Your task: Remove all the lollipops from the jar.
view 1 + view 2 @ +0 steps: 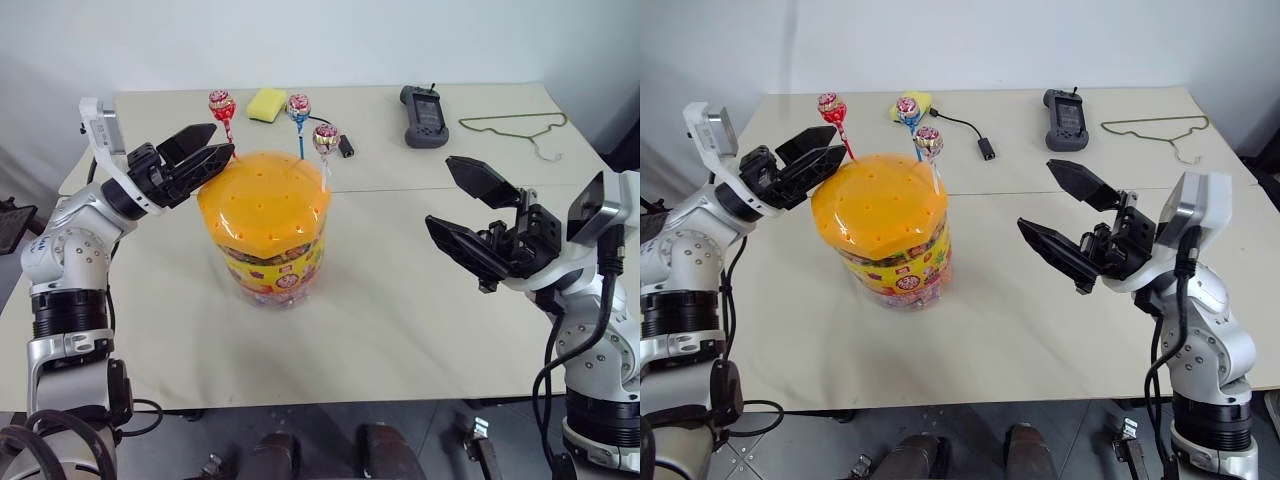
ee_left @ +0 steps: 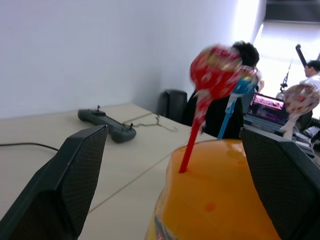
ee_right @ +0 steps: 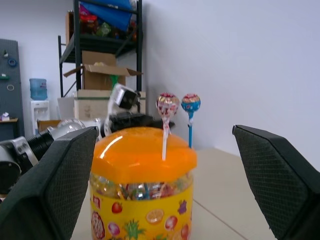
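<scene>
The jar (image 1: 268, 250) is a clear tub with an orange domed lid (image 1: 262, 195), standing mid-table. Three lollipops stick up from the lid's holes: one on a red stick (image 1: 222, 104), one on a blue stick (image 1: 298, 107), one on a white stick (image 1: 326, 139). My left gripper (image 1: 220, 142) is open at the lid's left side, level with the red stick. In the left wrist view that red-stick lollipop (image 2: 215, 70) rises between the fingers (image 2: 75, 175) but beyond them, untouched. My right gripper (image 1: 440, 192) hangs open and empty to the right of the jar, pointing at it.
A yellow sponge (image 1: 266, 103) lies behind the jar. A black cable with a small plug (image 1: 343, 143) sits beside the lollipops. A black handheld controller (image 1: 425, 115) and a wire hanger (image 1: 515, 125) lie at the back right. A person (image 2: 220, 105) sits in the background.
</scene>
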You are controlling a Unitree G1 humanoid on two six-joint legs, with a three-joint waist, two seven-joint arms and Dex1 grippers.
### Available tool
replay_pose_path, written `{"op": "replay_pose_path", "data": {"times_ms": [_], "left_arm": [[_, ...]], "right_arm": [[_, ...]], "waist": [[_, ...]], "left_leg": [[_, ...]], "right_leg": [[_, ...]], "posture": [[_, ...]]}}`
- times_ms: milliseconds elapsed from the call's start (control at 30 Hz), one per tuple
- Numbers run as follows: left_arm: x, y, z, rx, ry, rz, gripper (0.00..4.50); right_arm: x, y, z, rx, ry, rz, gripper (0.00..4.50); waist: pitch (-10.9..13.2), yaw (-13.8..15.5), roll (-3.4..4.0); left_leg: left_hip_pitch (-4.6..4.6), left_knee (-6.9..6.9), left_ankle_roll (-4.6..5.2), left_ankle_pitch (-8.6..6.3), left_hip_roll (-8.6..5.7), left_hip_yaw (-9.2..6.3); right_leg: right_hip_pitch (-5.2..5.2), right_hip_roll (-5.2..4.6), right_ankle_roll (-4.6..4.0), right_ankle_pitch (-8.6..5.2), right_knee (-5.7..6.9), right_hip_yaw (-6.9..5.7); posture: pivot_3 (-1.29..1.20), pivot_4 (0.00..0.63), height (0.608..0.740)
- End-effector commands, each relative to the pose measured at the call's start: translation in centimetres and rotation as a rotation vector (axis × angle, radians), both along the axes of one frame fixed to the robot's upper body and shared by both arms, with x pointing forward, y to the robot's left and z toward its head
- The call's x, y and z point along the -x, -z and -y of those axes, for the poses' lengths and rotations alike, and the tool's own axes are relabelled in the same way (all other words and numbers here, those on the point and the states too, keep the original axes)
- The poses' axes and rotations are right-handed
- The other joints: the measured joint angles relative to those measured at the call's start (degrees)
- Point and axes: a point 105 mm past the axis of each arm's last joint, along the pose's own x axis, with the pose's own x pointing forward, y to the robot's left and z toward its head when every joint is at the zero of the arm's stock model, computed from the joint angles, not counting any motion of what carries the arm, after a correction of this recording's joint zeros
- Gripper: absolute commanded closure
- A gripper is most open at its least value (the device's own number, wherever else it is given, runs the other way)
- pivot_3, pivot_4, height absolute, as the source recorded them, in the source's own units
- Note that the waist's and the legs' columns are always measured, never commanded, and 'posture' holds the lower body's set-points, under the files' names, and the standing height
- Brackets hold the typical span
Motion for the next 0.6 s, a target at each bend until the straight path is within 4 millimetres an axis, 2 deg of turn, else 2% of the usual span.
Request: {"op": "replay_pose_path", "data": {"times_ms": [33,267,400,467,600], "left_arm": [[-0.1,-0.8,0.2,-0.007,0.014,0.029,0.58],[0.3,-1.7,1.9,0.018,0.120,0.028,2.68],[0.2,-2.3,1.7,0.055,0.108,0.041,3.85],[0.6,-3.6,1.2,0.135,0.121,0.066,4.47],[1.5,-6.6,-0.3,0.325,0.130,0.119,4.47]], "right_arm": [[0.7,-0.9,-0.1,-0.005,-0.014,0.053,0.00],[0.8,-0.7,0.0,0.016,-0.029,0.054,0.00],[0.7,-0.9,-0.1,0.016,-0.033,0.057,0.00],[0.7,-1.1,0.0,0.017,-0.039,0.058,0.00],[0.8,-1.2,-0.3,0.038,-0.089,0.056,0.00]], "waist": [[0.0,0.0,0.00],[0.0,0.5,0.00],[0.0,0.5,-0.01],[0.0,0.4,-0.01],[0.1,0.5,-0.09]], "left_leg": [[0.00,0.00,0.00,0.00,-0.03,0.01],[-0.03,0.08,0.01,0.00,-0.03,0.00],[-0.04,0.10,0.01,0.00,-0.03,0.00],[-0.04,0.09,0.01,0.00,-0.02,0.00],[-0.10,0.12,0.00,0.00,-0.01,-0.01]], "right_leg": [[0.00,-0.01,0.00,0.00,0.00,0.01],[0.01,-0.01,0.00,0.00,0.02,0.01],[0.01,-0.02,0.00,0.00,0.03,0.00],[0.00,-0.02,0.00,0.00,0.04,0.01],[-0.04,-0.03,0.00,0.00,0.04,-0.01]], "posture": [[0.00,0.150,0.740],[0.00,0.150,0.740],[0.00,0.150,0.740],[0.00,0.150,0.740],[0.00,0.150,0.740]]}}
